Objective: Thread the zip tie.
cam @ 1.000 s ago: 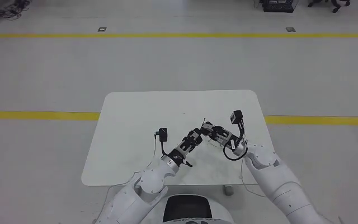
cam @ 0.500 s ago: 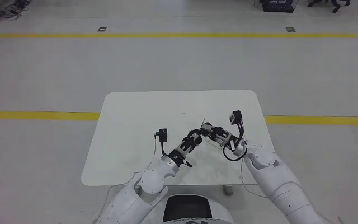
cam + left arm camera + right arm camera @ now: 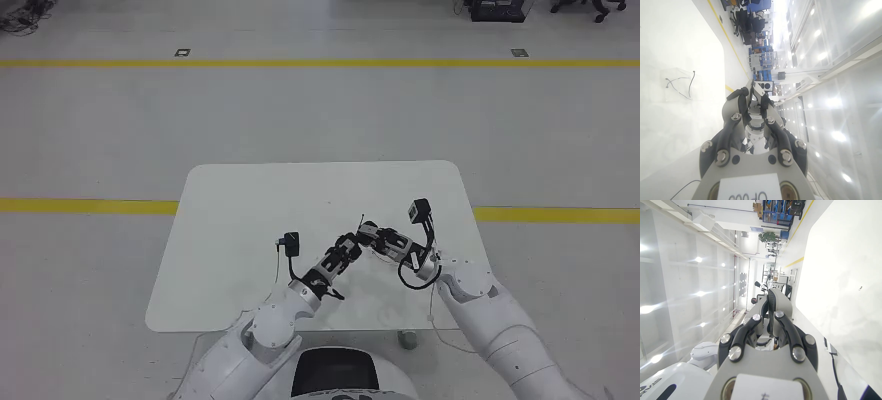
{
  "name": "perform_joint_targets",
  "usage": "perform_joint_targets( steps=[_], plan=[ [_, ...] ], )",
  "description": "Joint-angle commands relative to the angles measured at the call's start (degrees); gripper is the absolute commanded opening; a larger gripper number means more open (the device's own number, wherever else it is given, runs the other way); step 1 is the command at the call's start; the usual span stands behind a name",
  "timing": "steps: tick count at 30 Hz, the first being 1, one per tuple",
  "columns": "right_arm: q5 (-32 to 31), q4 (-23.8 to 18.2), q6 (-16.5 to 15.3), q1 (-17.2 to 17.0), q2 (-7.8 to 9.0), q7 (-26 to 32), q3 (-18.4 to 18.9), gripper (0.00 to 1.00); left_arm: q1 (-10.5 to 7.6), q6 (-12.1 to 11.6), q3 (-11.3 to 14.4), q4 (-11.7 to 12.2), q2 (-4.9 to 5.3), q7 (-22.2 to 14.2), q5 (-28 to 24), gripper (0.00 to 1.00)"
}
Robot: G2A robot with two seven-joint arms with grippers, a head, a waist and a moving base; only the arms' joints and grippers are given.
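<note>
The right fingers point(image 3: 772, 300) are pressed flat against each other. They pinch the zip tie point(image 3: 769, 281), a thin dark strip whose free end sticks out just past their tips. The left fingers point(image 3: 740, 96) face them almost tip to tip and stand a little apart. A thin dark strip runs down the gap between their pads, and I cannot tell whether either pad touches it. In the top view both pairs of fingers meet above the white table point(image 3: 300, 190), with the tie's end poking out just beyond the meeting point.

Farther out from the left fingers, a clear box point(image 3: 677, 94) sits on the table, well apart from the fingertips. A few loose dark ties point(image 3: 691, 81) lie crossed inside it. Beyond the right fingers, a small dark speck point(image 3: 860, 287) lies alone on the table, also well apart from them.
</note>
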Motion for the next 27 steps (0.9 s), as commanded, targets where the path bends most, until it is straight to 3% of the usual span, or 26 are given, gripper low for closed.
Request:
perform_joint_targets(
  steps=[1, 5, 10, 15, 16, 17, 18, 21, 27],
  plan=[
    [0.04, -0.01, 0.00, -0.07, -0.01, 0.18, 0.12, 0.00, 0.01, 0.04, 0.04, 0.10, -0.04, 0.13, -0.04, 0.16],
    [0.11, -0.07, 0.00, -0.25, -0.02, 0.51, 0.40, 0.00, 0.00, 0.28, 0.09, 0.14, -0.12, 0.56, 0.02, 0.15],
    [0.17, -0.03, 0.00, -0.41, -0.06, 1.01, 0.68, 0.00, -0.01, 0.34, 0.13, 0.18, -0.20, 0.76, 0.03, 0.00],
    [0.13, 0.13, 0.00, -0.40, -0.13, 1.26, 0.80, 0.00, 0.01, 0.32, 0.11, 0.28, -0.25, 0.79, -0.02, 0.00],
    [0.09, 0.20, 0.00, -0.39, -0.14, 1.31, 0.82, 0.05, 0.01, 0.29, 0.11, 0.30, -0.26, 0.72, -0.03, 0.00],
    [0.03, 0.34, 0.02, -0.38, -0.15, 1.29, 0.83, 0.81, 0.04, 0.23, 0.08, 0.32, -0.25, 0.65, -0.02, 0.00],
    [-0.03, 0.46, 0.10, -0.32, -0.16, 1.24, 0.85, 1.00, 0.12, 0.15, 0.01, 0.30, -0.23, 0.53, 0.02, 0.00],
    [-0.02, 0.81, 0.27, -0.18, -0.06, 1.68, 1.35, 1.00, 0.45, -0.16, -0.64, 0.09, 0.00, -0.73, -0.04, 0.00],
    [0.56, 1.73, 0.64, -0.26, 0.55, 4.52, 3.74, 1.00, 1.31, 0.65, -3.49, -0.84, 1.17, -8.45, -1.18, 0.00]
  ],
)
